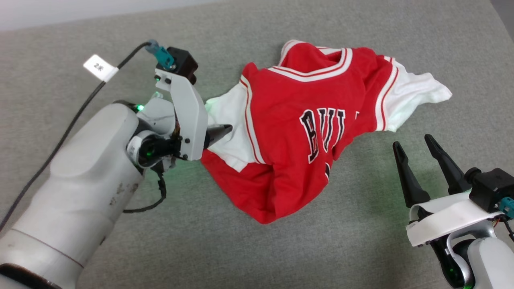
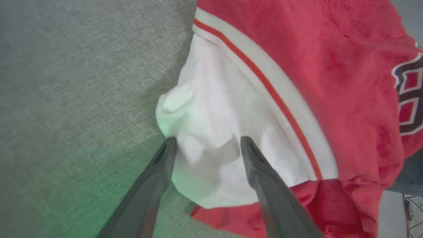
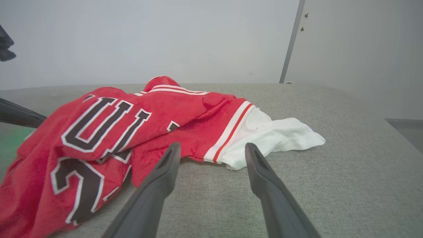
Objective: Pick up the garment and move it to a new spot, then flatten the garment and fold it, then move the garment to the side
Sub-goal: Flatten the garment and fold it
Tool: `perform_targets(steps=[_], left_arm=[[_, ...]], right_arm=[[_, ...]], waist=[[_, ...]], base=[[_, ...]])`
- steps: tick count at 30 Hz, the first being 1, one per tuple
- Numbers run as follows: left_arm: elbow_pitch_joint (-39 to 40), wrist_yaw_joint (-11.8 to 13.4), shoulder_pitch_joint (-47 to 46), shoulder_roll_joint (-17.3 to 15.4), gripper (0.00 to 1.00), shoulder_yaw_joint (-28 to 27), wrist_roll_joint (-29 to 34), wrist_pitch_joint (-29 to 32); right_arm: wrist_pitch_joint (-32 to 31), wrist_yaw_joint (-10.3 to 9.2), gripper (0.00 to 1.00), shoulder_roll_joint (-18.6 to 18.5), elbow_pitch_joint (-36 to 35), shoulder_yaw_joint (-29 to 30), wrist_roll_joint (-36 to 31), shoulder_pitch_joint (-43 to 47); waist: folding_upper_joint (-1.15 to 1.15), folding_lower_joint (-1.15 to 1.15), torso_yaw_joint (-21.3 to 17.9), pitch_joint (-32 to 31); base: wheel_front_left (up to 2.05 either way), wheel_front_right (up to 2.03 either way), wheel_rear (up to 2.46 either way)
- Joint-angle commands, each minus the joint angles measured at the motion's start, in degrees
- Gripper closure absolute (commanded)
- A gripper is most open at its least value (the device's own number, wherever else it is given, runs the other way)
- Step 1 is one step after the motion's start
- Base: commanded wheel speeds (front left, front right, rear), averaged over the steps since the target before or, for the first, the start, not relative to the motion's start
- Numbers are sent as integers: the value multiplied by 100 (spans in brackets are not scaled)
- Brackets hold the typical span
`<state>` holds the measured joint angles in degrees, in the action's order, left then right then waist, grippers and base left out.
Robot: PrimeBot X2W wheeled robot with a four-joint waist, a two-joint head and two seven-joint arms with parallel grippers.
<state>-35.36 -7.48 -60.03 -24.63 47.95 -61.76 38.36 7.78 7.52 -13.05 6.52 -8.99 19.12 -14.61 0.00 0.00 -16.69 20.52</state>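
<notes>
The garment (image 1: pixel 305 120) lies crumpled in the middle of the grey surface, red with white sleeves, stripe trim and black letters on the chest. My left gripper (image 1: pixel 225 130) is at its left white sleeve (image 2: pixel 211 125); in the left wrist view the open fingers straddle a bunched fold of that sleeve, tips on the cloth. My right gripper (image 1: pixel 413 146) stands open to the lower right of the garment, apart from it. From the right wrist the garment (image 3: pixel 132 125) spreads ahead, with the right white sleeve (image 3: pixel 277 135) just beyond the right gripper (image 3: pixel 213 148).
The grey fabric surface (image 1: pixel 241 241) stretches all round the garment. A black cable with a white tag (image 1: pixel 100 67) runs to the left wrist. A pale wall (image 3: pixel 148 39) rises behind the surface's far edge, and the surface's right edge (image 3: pixel 390 122) drops off.
</notes>
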Motion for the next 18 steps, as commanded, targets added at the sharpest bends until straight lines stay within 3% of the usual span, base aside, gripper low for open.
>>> perform_targets(steps=[1, 2, 3, 4, 11, 18], left_arm=[[-30, 2, -2, -23, 1, 24, -120, 28], [-42, 2, -4, -11, 38, 22, -176, -4], [-64, 2, -11, 0, 66, 30, -207, -39], [-59, 2, -31, -3, 100, 72, -228, -64], [-73, 2, -226, -135, 100, 84, -386, -489], [-460, 17, -579, -769, 100, 3, -103, -763]], right_arm=[[45, -6, 0, 35, 20, 12, -43, -87], [51, -6, 0, 39, 33, 21, -53, -99], [62, -6, 0, 41, 42, 34, -66, -104], [61, -6, 0, 40, 51, 43, -81, -116], [19, -6, 0, -4, 5, 96, -96, -163], [-63, -6, 0, 5, -68, 34, -82, -151]], waist=[[0, 0, -119, 127], [0, 0, -115, 138], [0, 0, -97, 148], [0, 0, -73, 160], [0, 0, 234, 125], [0, 0, 459, 86]], base=[[0, 0, 0], [0, 0, 0], [0, 0, 0], [0, 0, 0], [0, 0, 0], [0, 0, 0]])
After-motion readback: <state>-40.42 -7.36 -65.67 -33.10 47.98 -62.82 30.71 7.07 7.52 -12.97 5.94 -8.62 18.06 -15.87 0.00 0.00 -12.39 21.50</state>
